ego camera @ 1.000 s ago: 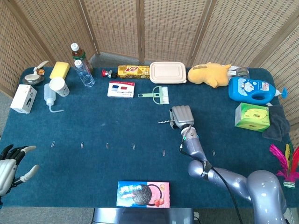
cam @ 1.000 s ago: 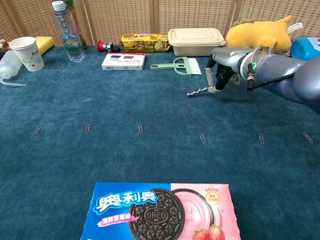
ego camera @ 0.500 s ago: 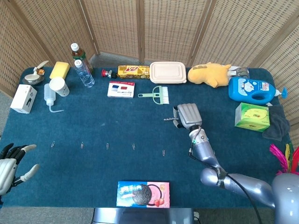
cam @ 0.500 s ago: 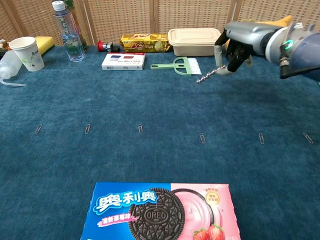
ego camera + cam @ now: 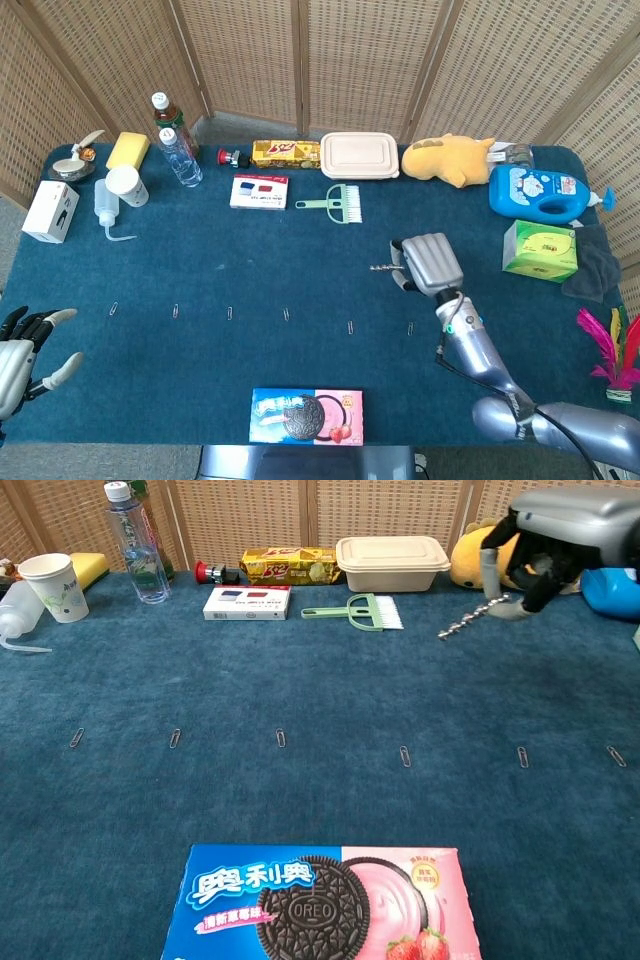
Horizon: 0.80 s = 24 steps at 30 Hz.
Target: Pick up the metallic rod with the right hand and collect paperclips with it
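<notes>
Nearest the robot, a blue-and-pink Oreo biscuit box (image 5: 322, 902) lies flat at the front edge of the dark blue carpeted tabletop (image 5: 300, 680). Just beyond it a row of small silver paperclips (image 5: 404, 756) runs left to right, each well apart from the next. Far out at the left front corner, the left hand (image 5: 25, 352) hangs with its fingers spread, holding nothing, well away from the work.

Further back and to the right, the right hand (image 5: 545, 540) holds the thin twisted metallic rod (image 5: 470, 616) above the tabletop, fingers curled around one end. The rod's long axis runs roughly across the table, its free tip pointing toward the robot's left and slanting slightly downward in the chest view. The paperclips lie below and nearer the robot than that tip; a clip right of the row's middle looks closest to it. Judging from this, the coming move calls for bringing the rod down and toward the robot to meet that clip.

Behind, against the wicker screen, sit a beige lidded food container (image 5: 391, 562) and a yellow plush toy (image 5: 452, 158).
</notes>
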### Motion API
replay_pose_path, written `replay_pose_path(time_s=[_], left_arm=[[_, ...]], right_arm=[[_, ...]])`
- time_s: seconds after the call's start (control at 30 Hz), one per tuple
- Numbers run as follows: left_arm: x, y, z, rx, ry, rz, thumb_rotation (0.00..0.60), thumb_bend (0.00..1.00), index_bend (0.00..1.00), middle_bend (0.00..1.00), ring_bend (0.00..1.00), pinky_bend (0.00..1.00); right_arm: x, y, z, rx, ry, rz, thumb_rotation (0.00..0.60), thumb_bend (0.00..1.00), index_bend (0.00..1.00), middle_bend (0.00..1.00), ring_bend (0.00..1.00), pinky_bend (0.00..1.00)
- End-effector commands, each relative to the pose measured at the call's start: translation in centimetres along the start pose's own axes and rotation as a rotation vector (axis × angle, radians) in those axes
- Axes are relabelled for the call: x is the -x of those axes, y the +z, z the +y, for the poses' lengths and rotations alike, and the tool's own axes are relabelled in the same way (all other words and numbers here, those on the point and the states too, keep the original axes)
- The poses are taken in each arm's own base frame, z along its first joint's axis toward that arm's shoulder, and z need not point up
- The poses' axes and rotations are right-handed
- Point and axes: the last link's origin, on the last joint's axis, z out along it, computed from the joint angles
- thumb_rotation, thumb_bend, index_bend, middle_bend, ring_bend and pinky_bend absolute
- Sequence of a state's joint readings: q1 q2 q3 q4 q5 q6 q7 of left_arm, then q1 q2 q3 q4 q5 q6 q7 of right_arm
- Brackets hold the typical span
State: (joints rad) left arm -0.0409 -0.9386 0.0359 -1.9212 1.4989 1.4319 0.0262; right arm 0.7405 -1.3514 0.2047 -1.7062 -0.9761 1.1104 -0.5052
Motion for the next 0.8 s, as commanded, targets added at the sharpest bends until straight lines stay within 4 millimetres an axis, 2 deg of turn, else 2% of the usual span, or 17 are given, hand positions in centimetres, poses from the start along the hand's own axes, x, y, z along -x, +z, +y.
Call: replay_pose_path(time_s=[0.03, 0.33, 0.8], left_arm=[[0.0, 0.1, 0.0, 0.001, 0.000, -0.001, 0.004, 0.24, 0.18, 0.21, 0.17, 0.04], [0.0, 0.3, 0.3, 0.013, 0.002, -0.001, 0.004, 0.24, 0.18, 0.21, 0.17, 0.04], [0.0, 0.6, 1.1, 0.034, 0.003, 0.000, 0.002, 0.24, 0.18, 0.21, 0.17, 0.04]], right_arm=[[0.1, -1.2, 0.7, 0.004, -0.028, -0.008, 0.600, 0.41, 0.67, 0.92, 0.88, 0.70], [1.1, -3.9, 2.5, 0.017, -0.098, -0.063, 0.600, 0.41, 0.67, 0.92, 0.88, 0.70], [2.0, -6.6, 5.9, 0.094, -0.125, -0.117, 0.600, 0.41, 0.67, 0.92, 0.88, 0.70]])
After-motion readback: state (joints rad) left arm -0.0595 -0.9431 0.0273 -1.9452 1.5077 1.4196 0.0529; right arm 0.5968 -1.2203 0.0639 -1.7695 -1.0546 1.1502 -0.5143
